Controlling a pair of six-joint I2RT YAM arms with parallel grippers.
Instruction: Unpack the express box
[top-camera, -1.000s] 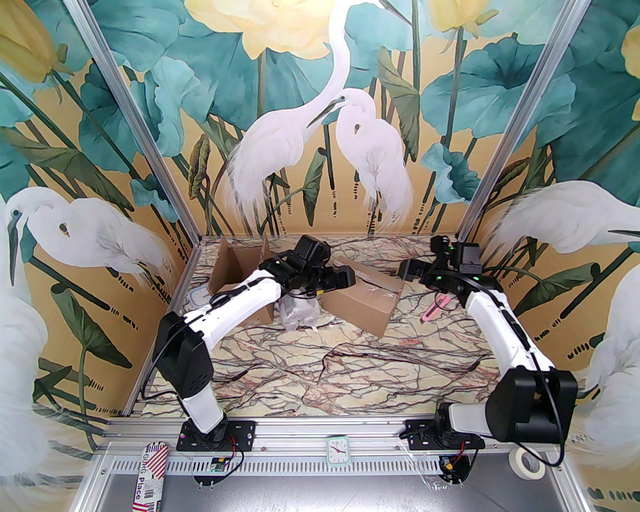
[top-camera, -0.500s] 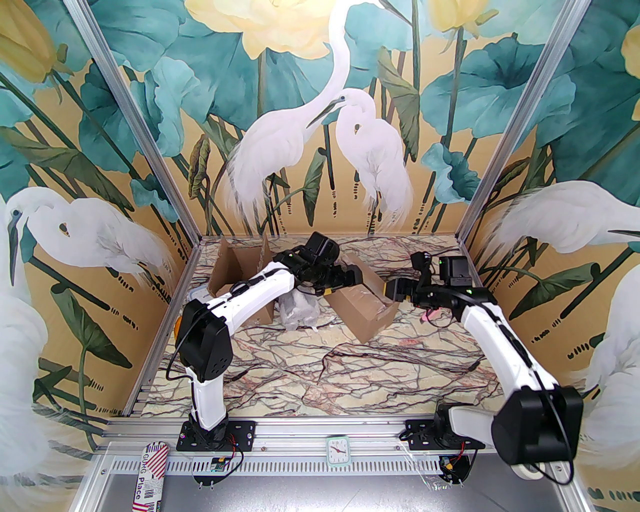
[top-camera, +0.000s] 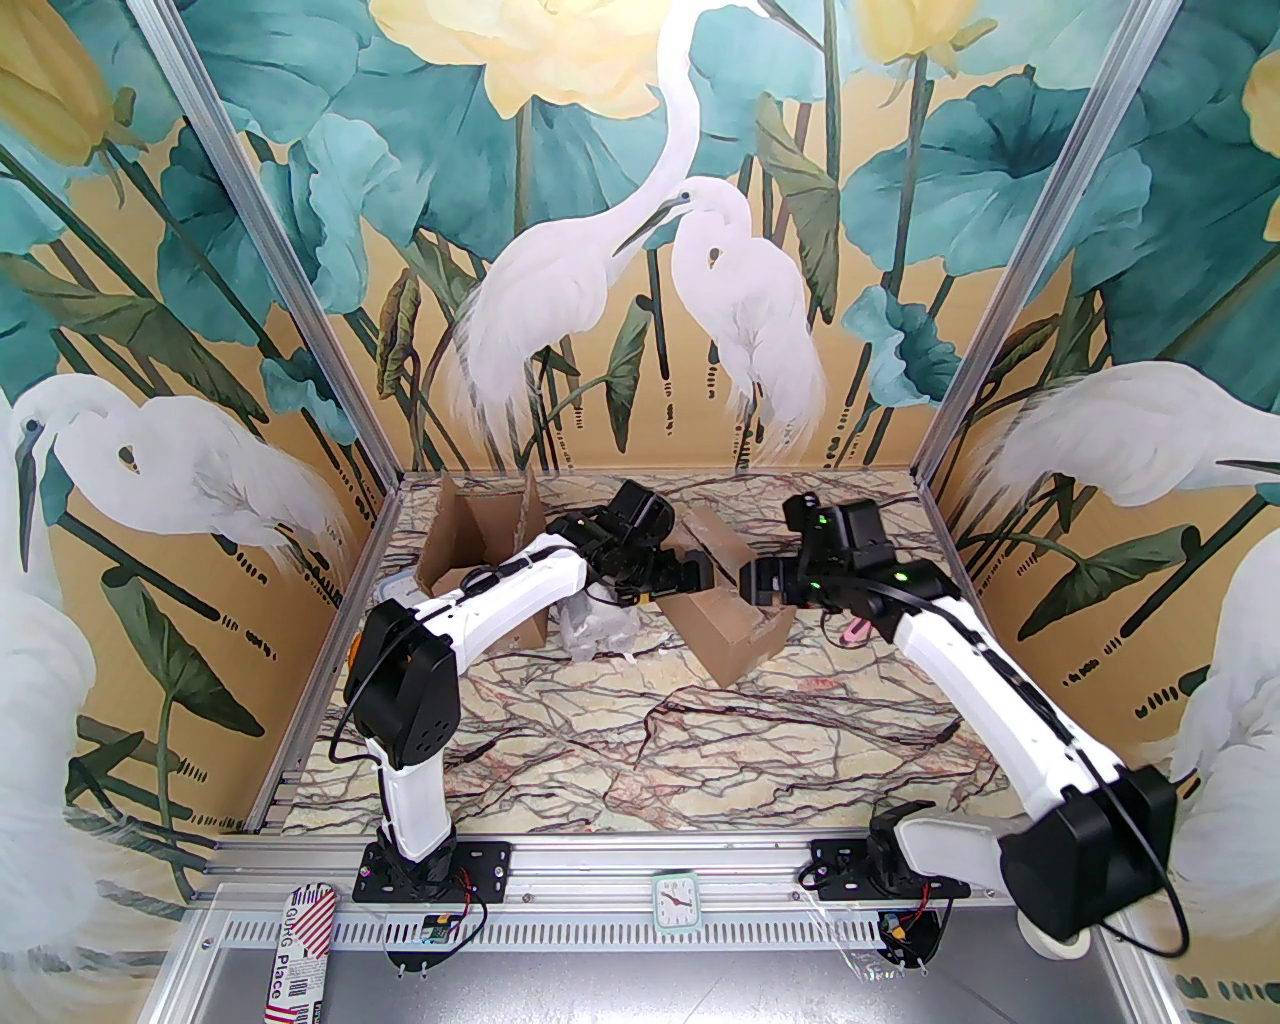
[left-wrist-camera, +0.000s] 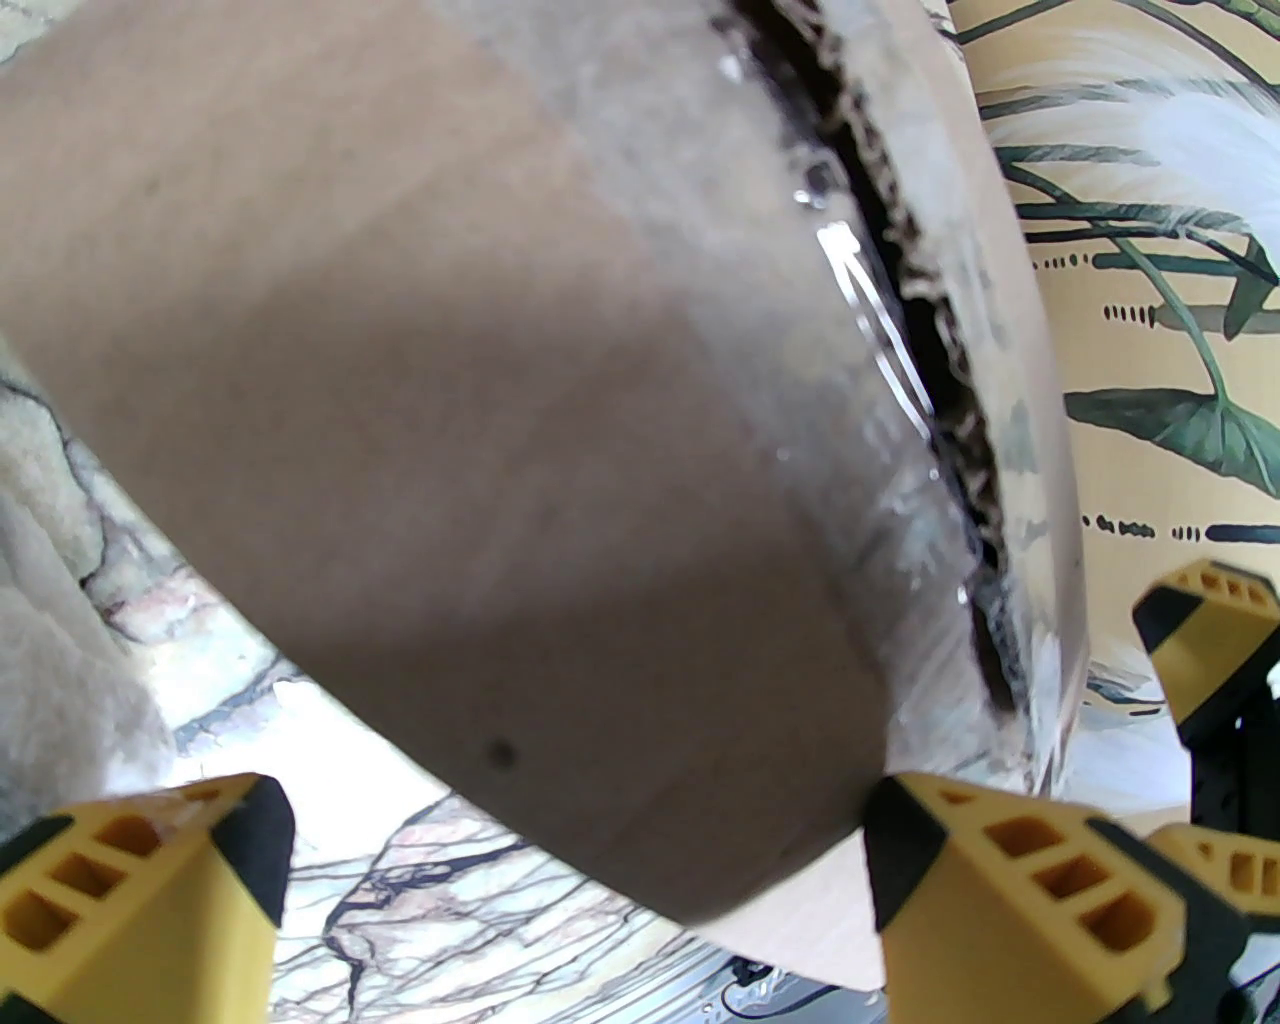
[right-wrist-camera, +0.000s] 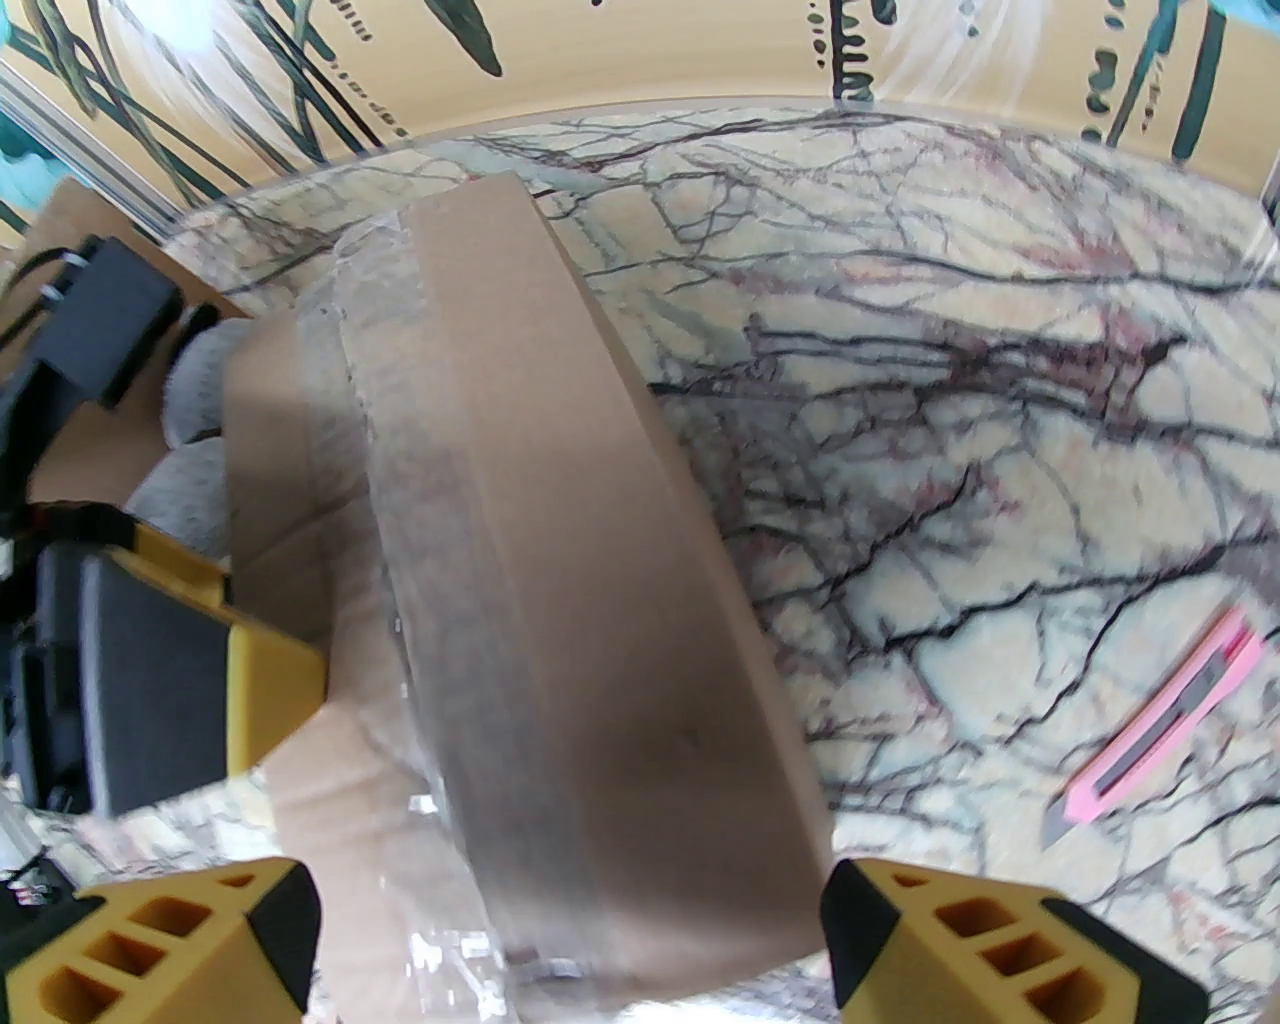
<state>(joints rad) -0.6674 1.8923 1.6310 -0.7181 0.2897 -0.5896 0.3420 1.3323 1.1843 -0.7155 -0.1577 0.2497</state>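
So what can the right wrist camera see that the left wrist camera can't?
Right wrist camera: a pink box cutter lying on the marble table, apart from the cardboard box. Left wrist camera: a dark, ragged slit running along the clear tape on the box's seam. Both: the brown taped box up close, with marble table under it.

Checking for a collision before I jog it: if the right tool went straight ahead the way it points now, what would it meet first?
The taped cardboard box: its near end sits straight ahead, between the fingers of the right tool. Whether they touch it yet is unclear.
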